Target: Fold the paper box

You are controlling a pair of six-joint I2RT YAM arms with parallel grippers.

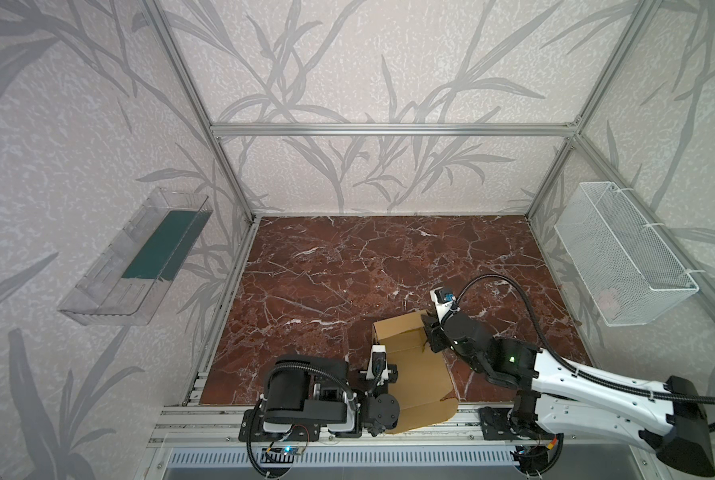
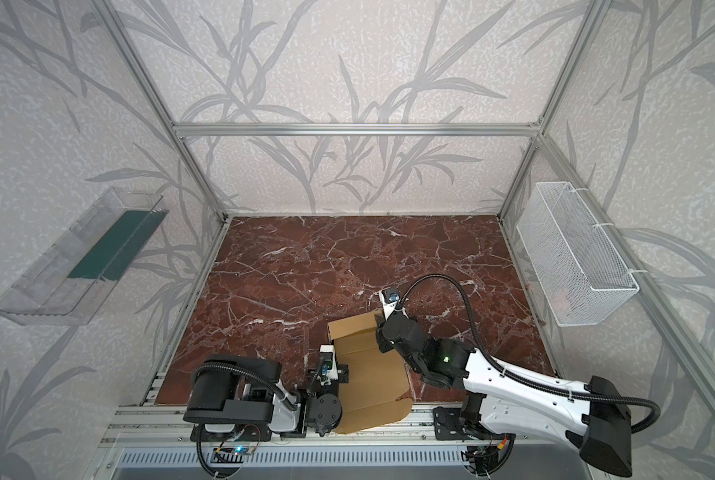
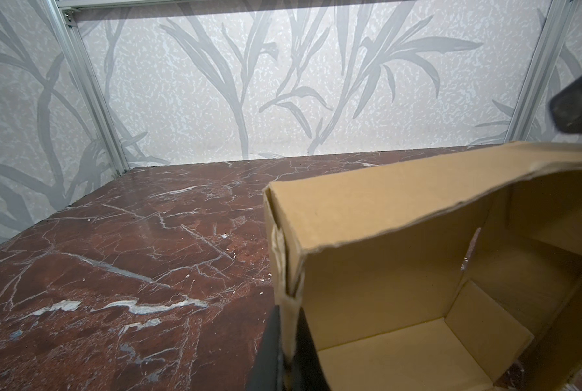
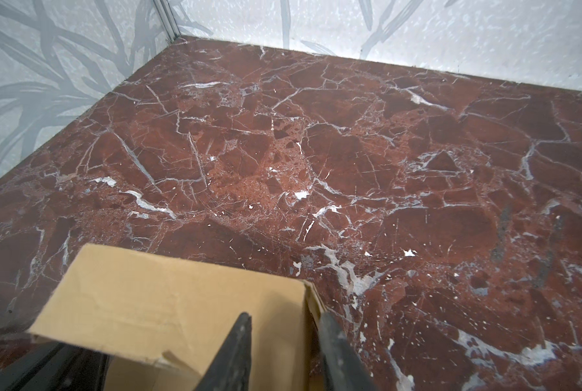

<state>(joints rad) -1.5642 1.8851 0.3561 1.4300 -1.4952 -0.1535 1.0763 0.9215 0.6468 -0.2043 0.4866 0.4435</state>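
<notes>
The paper box (image 1: pixel 414 374) (image 2: pixel 368 374) is tan cardboard, partly folded, and lies near the table's front edge in both top views. Its far walls stand upright and its near flap lies flat over the front rail. My left gripper (image 1: pixel 379 349) (image 3: pixel 287 321) is shut on the near end of the box's (image 3: pixel 384 270) left wall, one finger on each side of it. At the far right corner of the box (image 4: pixel 167 304) my right gripper (image 1: pixel 428 332) (image 4: pixel 284 318) stands open. One finger is over the inside and the other is outside the right wall.
The red marble table (image 1: pixel 347 270) stretches away beyond the box. A clear plastic tray (image 1: pixel 139 257) hangs on the left wall and a white wire basket (image 1: pixel 626 253) on the right wall. Aluminium rails (image 1: pixel 206 419) run along the front edge.
</notes>
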